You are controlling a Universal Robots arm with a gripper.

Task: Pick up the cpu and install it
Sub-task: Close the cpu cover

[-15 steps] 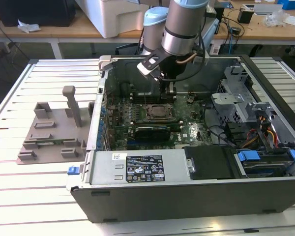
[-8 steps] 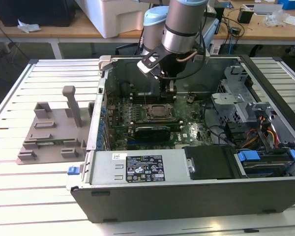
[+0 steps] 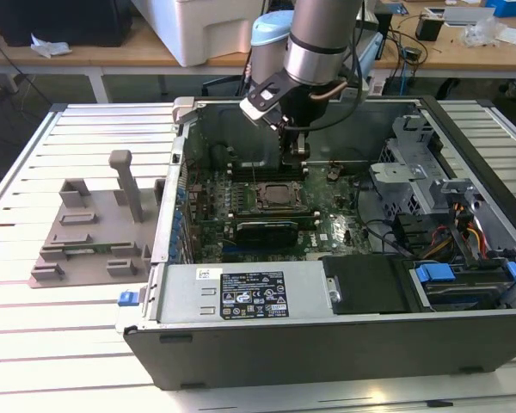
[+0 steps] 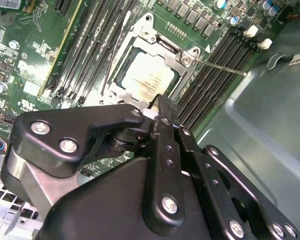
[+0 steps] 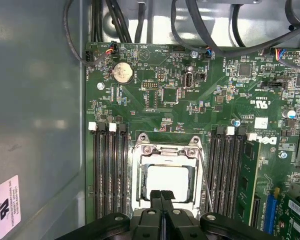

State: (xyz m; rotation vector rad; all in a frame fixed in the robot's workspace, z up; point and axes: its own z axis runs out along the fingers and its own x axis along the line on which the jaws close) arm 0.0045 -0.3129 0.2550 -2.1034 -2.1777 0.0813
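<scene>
the arm is hanging over the open computer case [image 3: 327,344] in the upper middle of the exterior view, and the gripper [image 3: 296,153] is pointing straight down, just above the motherboard [image 3: 327,228]. in both wrist views the black fingers [image 5: 162,200] are pressing flat against each other, clenched together with nothing between them. the cpu [image 4: 142,80] is sitting in the socket [image 4: 187,52], its silvery top showing inside the metal frame in the upper middle of the second wrist view; in the first wrist view it is showing pale at the lower middle, right past the fingertips. the fingertips are hovering near the edge of the chip, though contact cannot be told. rows of black memory slots [image 5: 110,170] are flanking the socket on both sides, and a thin wire lever [image 4: 220,67] is lying across the slots beside the frame. over at the left of the exterior view the grey tray [image 3: 90,232] with its upright posts is resting on the slatted worktop [image 3: 34,344], well apart from the gripper.
</scene>
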